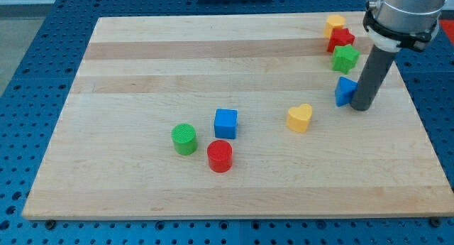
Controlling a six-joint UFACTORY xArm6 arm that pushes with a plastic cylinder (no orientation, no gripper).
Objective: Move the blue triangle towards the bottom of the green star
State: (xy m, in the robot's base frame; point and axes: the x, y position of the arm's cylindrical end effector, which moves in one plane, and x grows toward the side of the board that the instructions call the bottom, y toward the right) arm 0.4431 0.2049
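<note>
Nearest the view's bottom stands the red cylinder (220, 156), with the green cylinder (184, 139) and blue cube (225, 123) just beside it and the yellow heart (299, 118) farther right. The blue triangle (345, 91) sits below the green star (345, 58), apart from it; its pointing direction and long axis cannot be told. The arm has no gripper: the tip (361, 106) touches the triangle's right side, holding nothing.

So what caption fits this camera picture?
My tip touches the blue triangle, just below the green star.
</note>
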